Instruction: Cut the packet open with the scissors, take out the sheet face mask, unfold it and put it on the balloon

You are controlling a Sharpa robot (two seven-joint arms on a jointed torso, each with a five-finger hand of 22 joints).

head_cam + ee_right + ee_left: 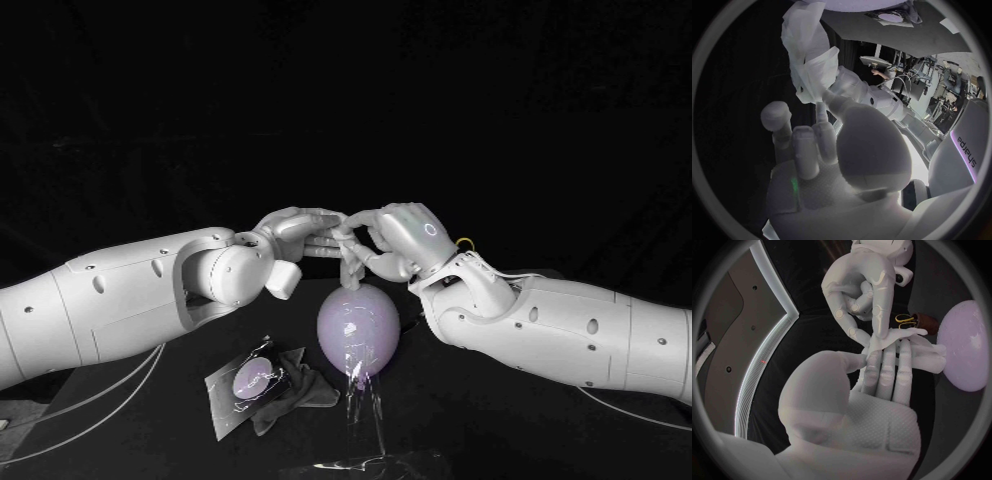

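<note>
A pale purple balloon [358,325] stands upright in the middle of the table. Right above it my left hand [296,232] and right hand [404,235] meet fingertip to fingertip. Between them they hold the white sheet mask [351,262], still bunched and hanging towards the balloon's top. In the left wrist view the mask [895,337] lies across the fingertips of my left hand [879,390], with the right hand [864,285] pinching it from above and the balloon [967,345] beside them. In the right wrist view the crumpled mask [807,50] hangs from my right hand [817,150].
The cut packet [257,385] lies flat on the table to the left of the balloon, nearer the front. A clear plastic piece [368,462] sits at the front edge below the balloon. A yellow loop [464,242] shows behind my right wrist.
</note>
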